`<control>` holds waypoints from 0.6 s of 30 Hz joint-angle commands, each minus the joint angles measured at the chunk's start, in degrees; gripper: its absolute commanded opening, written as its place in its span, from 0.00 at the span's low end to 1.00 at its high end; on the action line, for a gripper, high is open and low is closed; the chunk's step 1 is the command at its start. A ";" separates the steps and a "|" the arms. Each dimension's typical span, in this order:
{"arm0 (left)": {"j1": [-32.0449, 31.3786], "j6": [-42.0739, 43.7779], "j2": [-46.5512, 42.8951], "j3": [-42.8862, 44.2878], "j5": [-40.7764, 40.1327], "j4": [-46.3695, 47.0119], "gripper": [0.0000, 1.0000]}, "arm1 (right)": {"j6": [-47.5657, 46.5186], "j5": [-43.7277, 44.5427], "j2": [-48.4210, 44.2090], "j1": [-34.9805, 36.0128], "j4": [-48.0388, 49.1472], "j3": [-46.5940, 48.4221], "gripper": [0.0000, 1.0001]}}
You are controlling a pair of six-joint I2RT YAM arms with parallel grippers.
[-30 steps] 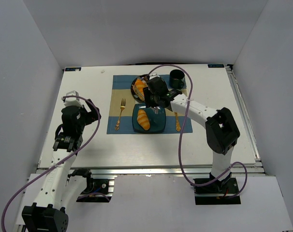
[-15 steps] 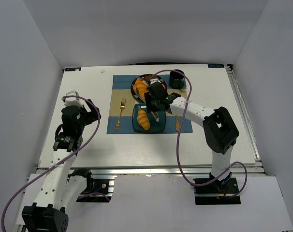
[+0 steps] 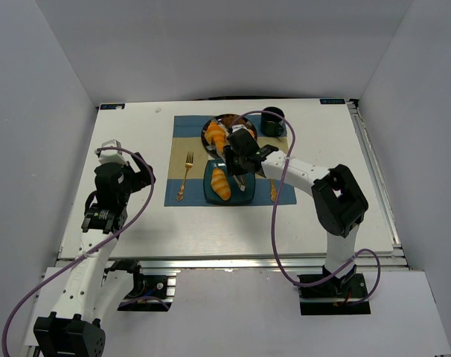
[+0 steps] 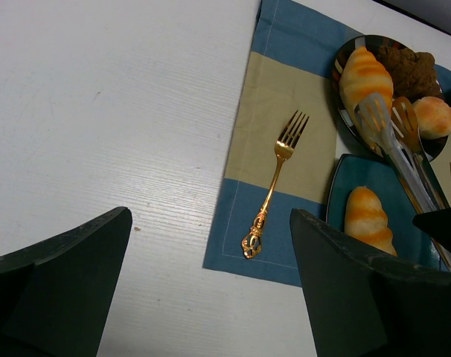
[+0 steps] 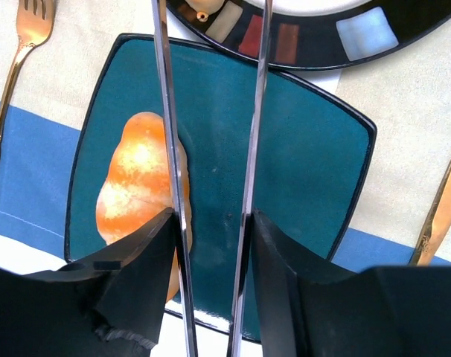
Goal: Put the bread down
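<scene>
**One roll plated, the other waiting under the tongs**

The plated roll (image 5: 140,186) lay lengthwise on the left half of the teal plate (image 5: 307,171), which kept the right half bare, probably as room for its twin. The second roll (image 4: 365,74) sat on the round plate (image 5: 359,30) beside a dark pastry (image 4: 404,63) and a small bun (image 4: 434,115). Both rolls were glossy and golden-orange, ridged across the top and tapered at the ends.

The right gripper (image 5: 210,223) had its jaws pinching a pair of tongs (image 5: 166,111) near the handle. The thin polished arms stood apart. Their slotted tips reached over the round plate right by the second roll, though contact could not be judged.

The left gripper (image 4: 210,275) hung off to the side with its jaws spread and empty, over the bare white tabletop (image 4: 99,111). A striped cloth placemat (image 4: 300,89) carried both plates and an ornate gold fork (image 4: 274,178).
</scene>
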 commanded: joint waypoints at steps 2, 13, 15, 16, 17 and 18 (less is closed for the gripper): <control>-0.24 0.12 -0.41 -0.26 0.30 0.11 0.98 | 0.40 -1.27 -2.01 -0.10 1.48 2.17 0.44; -0.24 0.12 -0.32 -0.26 0.21 0.11 0.98 | 0.05 0.05 -5.25 -0.10 -0.98 6.74 0.36; -0.24 0.12 -0.24 -0.26 0.30 0.11 0.98 | -0.47 0.49 -6.91 -0.10 -1.94 8.40 0.36; -0.24 0.12 -0.15 -0.26 0.30 0.11 0.98 | -0.65 0.75 -7.45 -0.10 -2.38 8.76 0.36; -0.24 0.12 -0.06 -0.26 0.30 0.11 0.98 | -0.74 0.93 -8.06 -0.10 -2.82 9.20 0.36; -0.24 0.12 -0.06 -0.26 0.30 0.11 0.98 | -1.00 1.28 -9.46 -0.10 -3.78 9.73 0.36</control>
